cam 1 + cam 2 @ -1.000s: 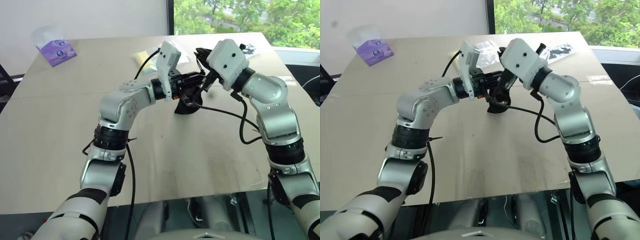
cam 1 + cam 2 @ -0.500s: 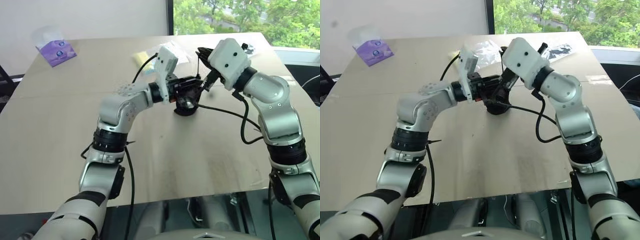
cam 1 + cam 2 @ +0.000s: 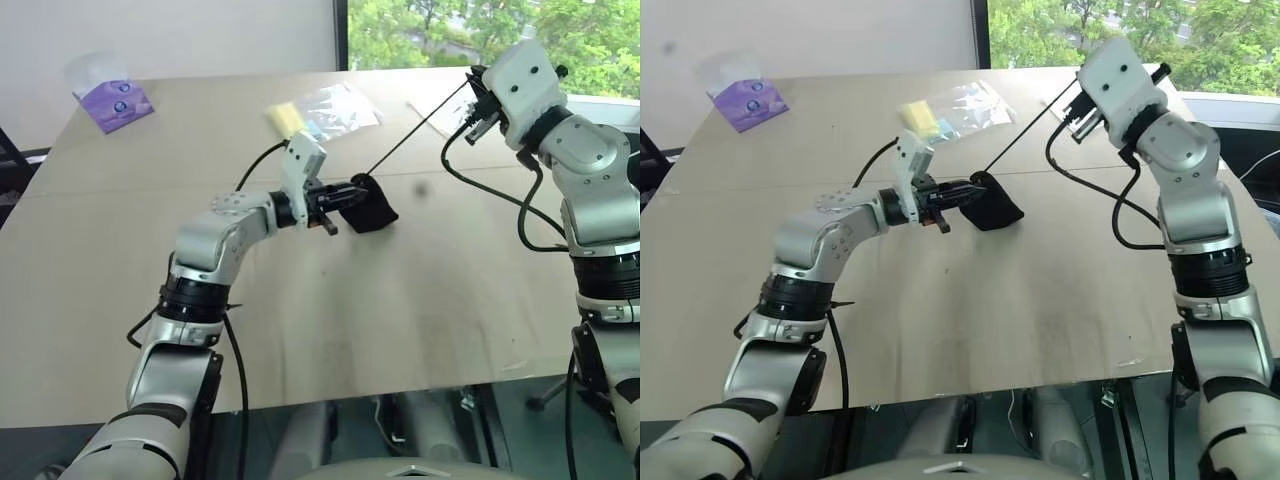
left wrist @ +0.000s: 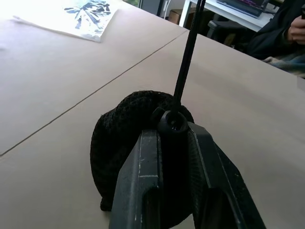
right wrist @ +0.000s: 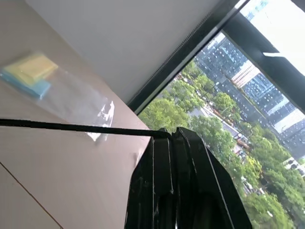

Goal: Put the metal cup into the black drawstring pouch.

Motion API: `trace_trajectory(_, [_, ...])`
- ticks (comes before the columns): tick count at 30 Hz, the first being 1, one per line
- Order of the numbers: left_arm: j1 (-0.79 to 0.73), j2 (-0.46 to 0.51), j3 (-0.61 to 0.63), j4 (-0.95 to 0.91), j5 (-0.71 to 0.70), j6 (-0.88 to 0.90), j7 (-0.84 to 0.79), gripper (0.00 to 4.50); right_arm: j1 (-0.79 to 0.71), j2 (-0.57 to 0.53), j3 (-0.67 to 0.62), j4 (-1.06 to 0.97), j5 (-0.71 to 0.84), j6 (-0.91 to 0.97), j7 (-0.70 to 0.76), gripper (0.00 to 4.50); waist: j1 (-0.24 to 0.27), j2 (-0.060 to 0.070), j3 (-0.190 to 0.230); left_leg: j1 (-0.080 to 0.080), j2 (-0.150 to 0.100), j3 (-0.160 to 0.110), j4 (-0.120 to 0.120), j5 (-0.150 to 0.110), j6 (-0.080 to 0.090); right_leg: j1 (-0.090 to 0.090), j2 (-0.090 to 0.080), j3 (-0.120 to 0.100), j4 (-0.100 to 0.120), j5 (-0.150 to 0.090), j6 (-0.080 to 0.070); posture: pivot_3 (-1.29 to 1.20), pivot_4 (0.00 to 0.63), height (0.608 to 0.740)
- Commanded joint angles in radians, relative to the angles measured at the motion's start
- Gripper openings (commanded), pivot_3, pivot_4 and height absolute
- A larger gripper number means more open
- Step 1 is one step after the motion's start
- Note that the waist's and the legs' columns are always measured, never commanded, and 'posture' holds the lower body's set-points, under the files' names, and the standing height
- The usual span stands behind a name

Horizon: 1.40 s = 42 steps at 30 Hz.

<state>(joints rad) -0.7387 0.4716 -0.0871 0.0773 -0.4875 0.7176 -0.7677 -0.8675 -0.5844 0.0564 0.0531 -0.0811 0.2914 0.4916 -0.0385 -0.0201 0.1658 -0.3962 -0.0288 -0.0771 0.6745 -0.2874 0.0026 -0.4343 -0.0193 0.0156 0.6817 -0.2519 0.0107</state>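
Black drawstring pouch (image 3: 370, 211) hides any contents (mouth pinched); cord (image 3: 415, 135) taut.

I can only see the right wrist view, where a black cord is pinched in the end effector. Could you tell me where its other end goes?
Observer: The cord runs straight, with no slack, down to the black drawstring pouch hanging above the table.
Operator: Thank you. Is anything holding the pouch?
Observer: Yes, the left end effector is shut on it, one finger on either side of the toggle.
Operator: Does the mouth look open?
Observer: No, the fabric is bunched closed at the toggle. I cannot tell what is inside.
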Motion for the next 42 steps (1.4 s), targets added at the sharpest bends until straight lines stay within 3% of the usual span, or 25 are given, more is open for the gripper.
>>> trace_trajectory(1, [0.061,0.072,0.018,0.064,0.068,0.016,0.018,0.11,-0.017,-0.078,-0.178,0.018,-0.003,-0.026,-0.109,0.00,-0.001,0.000,0.000,0.000,0.000,0.000,0.000,0.000,0.000,0.000,0.000,0.000,0.000,0.000,0.000,0.00,0.150,0.740])
trace_trajectory(11, [0.094,0.089,-0.029,0.019,0.098,0.024,0.032,0.11,0.180,-0.083,-0.203,0.014,0.040,-0.014,-0.133,0.00,0.004,0.000,0.000,0.000,0.000,0.000,0.002,0.000,0.001,0.000,0.000,0.000,0.001,0.000,0.000,0.00,0.150,0.740])
trace_trajectory(17, [0.087,0.070,-0.035,0.005,0.111,0.036,0.071,0.11,0.346,0.046,-0.166,-0.098,0.209,0.018,-0.065,0.00,0.004,0.000,-0.001,0.000,0.000,0.001,0.005,-0.001,0.001,0.000,0.000,0.001,0.005,0.000,0.000,0.00,0.150,0.740])
trace_trajectory(21, [0.138,0.071,0.002,-0.069,0.076,0.062,0.079,1.96,0.457,0.120,-0.080,-0.234,0.312,0.077,0.032,0.00,0.000,0.002,-0.001,0.001,0.001,0.002,0.007,-0.001,0.001,0.001,0.001,0.002,0.009,0.000,0.000,0.00,0.150,0.740])
trace_trajectory(22, [0.153,0.076,0.010,-0.085,0.076,0.066,0.082,2.49,0.473,0.122,-0.063,-0.261,0.318,0.086,0.049,0.62,0.000,0.002,-0.001,0.002,0.001,0.002,0.008,-0.001,0.001,0.001,0.001,0.002,0.011,0.000,0.000,0.00,0.150,0.740])
trace_trajectory(26, [0.277,0.108,0.119,-0.222,0.031,0.060,0.091,4.26,0.549,0.095,-0.028,-0.406,0.384,0.195,0.111,2.24,0.002,0.002,-0.001,0.002,0.000,0.002,0.011,-0.001,0.002,0.001,0.000,0.003,0.013,0.000,0.000,0.00,0.150,0.740])
trace_trajectory(27, [0.300,0.111,0.143,-0.250,0.023,0.070,0.101,4.50,0.568,0.082,-0.033,-0.432,0.390,0.205,0.121,2.70,0.004,0.002,-0.001,0.002,0.000,0.002,0.011,-0.001,0.002,0.001,0.000,0.003,0.013,0.000,0.000,0.00,0.150,0.740])
trace_trajectory(31, [0.445,0.097,0.286,-0.355,-0.001,-0.033,0.120,4.50,0.682,0.009,-0.096,-0.539,0.448,0.246,0.167,4.48,0.021,0.002,-0.001,0.002,0.001,0.001,0.011,-0.001,0.002,0.001,0.000,0.002,0.012,0.000,0.000,0.00,0.150,0.740])
trace_trajectory(38, [0.767,0.098,0.473,-0.477,-0.056,-0.167,0.062,4.50,0.898,-0.073,-0.250,-0.602,0.500,0.205,0.221,4.48,0.028,0.002,-0.001,0.003,0.002,0.002,0.010,-0.002,0.003,0.003,0.000,0.002,0.009,0.000,0.000,0.00,0.150,0.740])
trace_trajectory(42, [0.911,0.069,0.525,-0.527,-0.095,-0.207,0.045,4.50,0.973,-0.070,-0.315,-0.608,0.508,0.173,0.217,4.48,0.029,0.004,-0.001,0.016,0.003,0.002,0.008,-0.006,0.009,0.019,0.000,0.000,0.004,-0.001,0.000,0.00,0.150,0.740])
